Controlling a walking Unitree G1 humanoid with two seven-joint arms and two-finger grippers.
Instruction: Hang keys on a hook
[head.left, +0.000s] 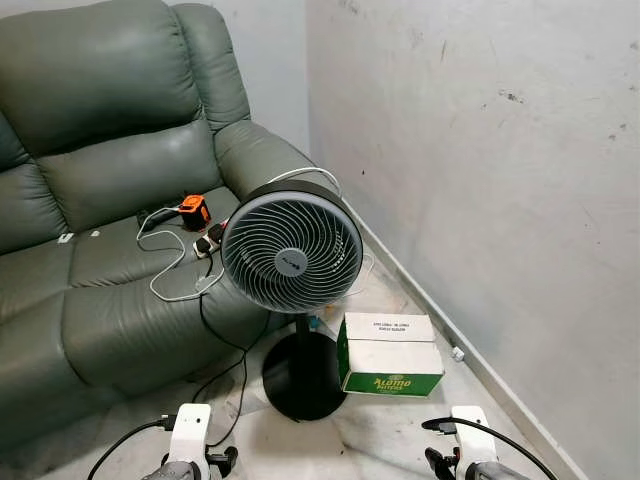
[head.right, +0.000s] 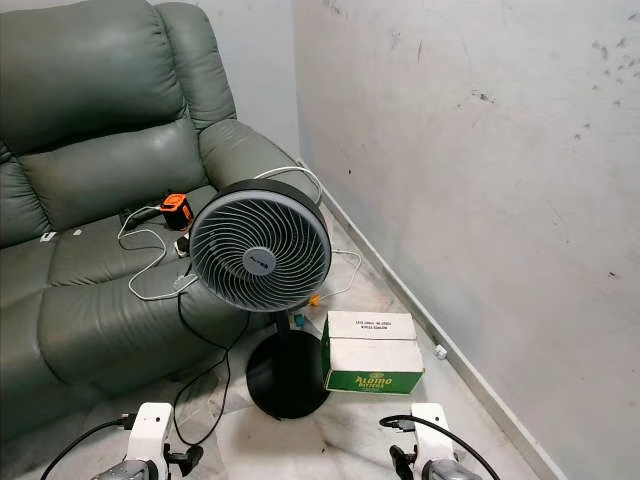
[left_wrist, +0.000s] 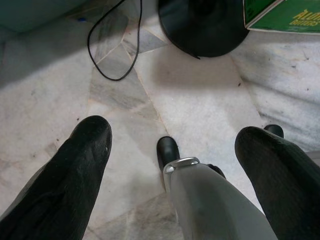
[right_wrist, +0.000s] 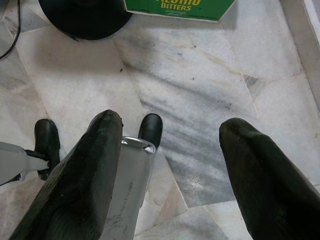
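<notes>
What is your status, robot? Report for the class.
Left tool open, empty, over marble floor. Right tool open, empty. Keys and hook not sighted. Pedestal fan and green box ahead.

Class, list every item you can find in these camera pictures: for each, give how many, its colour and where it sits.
Sofa: one, grey-green, against the wall on the robot's left.
Fan: one, black with a grey grille, standing on the floor beside the sofa.
Box: one, white top and green sides, on the floor touching the fan's base.
Orange device: one, orange and black, on the sofa seat.
White cable: one, trailing across the seat.
Black cord: one, on the floor.
Left gripper: black fingers apart, over marble floor.
Right gripper: black fingers apart, over marble floor.
</notes>
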